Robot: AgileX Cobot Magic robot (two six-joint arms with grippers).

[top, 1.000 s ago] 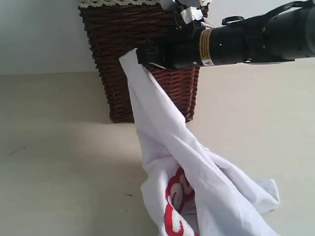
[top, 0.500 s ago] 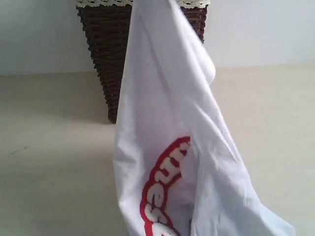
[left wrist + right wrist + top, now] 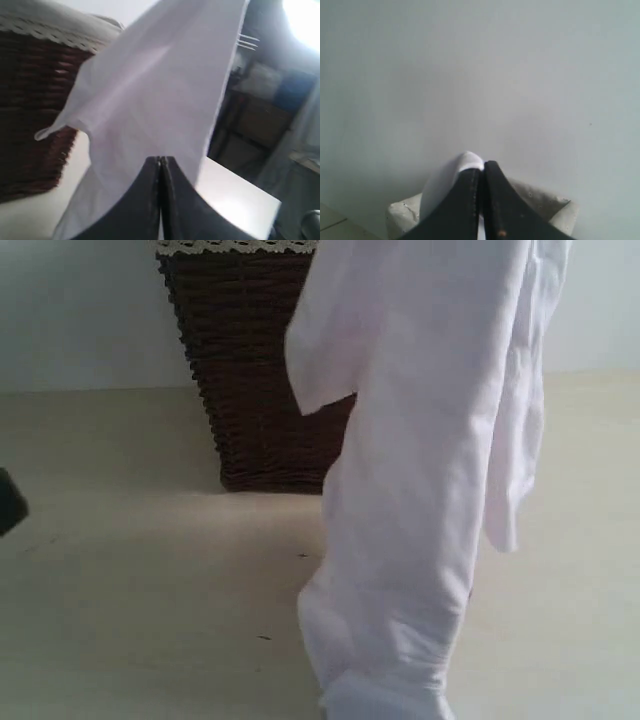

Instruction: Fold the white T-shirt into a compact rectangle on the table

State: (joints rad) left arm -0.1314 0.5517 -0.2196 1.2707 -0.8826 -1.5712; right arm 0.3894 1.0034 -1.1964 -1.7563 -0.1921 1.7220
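Here our right hand pinches the white cotton T-shirt, which hangs with its lower end on the pale beige surface; our left hand is closed, seemingly empty. The thin pinch may slip, dropping it bunched.

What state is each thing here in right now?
White cotton T-shirt: hanging bunched in the air, not folded.
Dark brown wicker basket: standing upright.
Right gripper: shut on the T-shirt's cloth.
Left gripper: shut; no grip on cloth visible.
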